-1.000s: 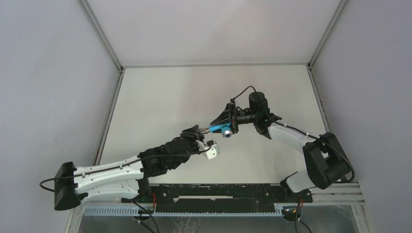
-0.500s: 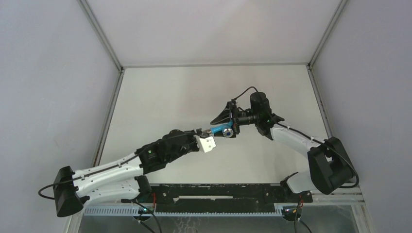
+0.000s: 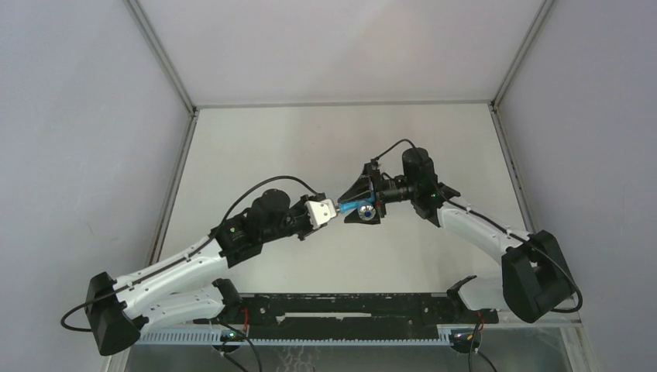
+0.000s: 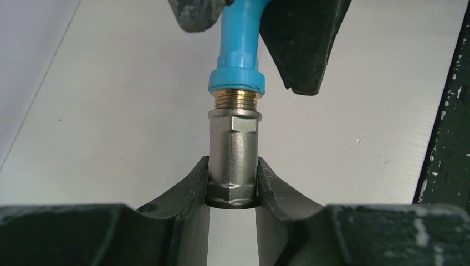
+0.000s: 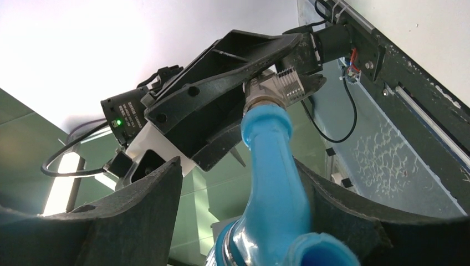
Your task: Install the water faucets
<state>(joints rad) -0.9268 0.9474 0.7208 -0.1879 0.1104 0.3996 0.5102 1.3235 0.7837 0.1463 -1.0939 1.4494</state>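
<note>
- The blue tap (image 4: 237, 52) hangs in the air over the middle of the tabletop (image 3: 256, 147), well clear of it. Its threaded end is entered in the grey metal fitting (image 4: 233, 158), and the two stand in one straight line.
- Between the tap's blue collar and the hex top of the fitting, a few brass-coloured turns of thread (image 4: 234, 100) show bare.
- The left tool (image 4: 231, 180) is clenched on the fitting. One finger presses each side of its lower end, and the upper part stands free beyond the fingertips.
- The right tool (image 5: 241, 169) is released, its fingers standing on either side of the tap's bent body. The right wrist view shows a clear gap between the tap and the finger on the picture's left. The other finger is just beside the tap, and whether it touches cannot be told.
- In that same view the tap's round blue mouth (image 5: 318, 252) sits at the bottom edge, and the stem runs away toward the left tool.
- From above, the two tools meet nearly tip to tip. The left arm (image 3: 186, 260) reaches in from the lower left and the right arm (image 3: 480, 225) from the right.
- A white block (image 3: 319, 211) sits on the left wrist, just behind the left tool.
- A black rail (image 3: 349, 306) runs along the near edge by the arm bases, and pale grey walls (image 3: 77, 116) close the other three sides.
</note>
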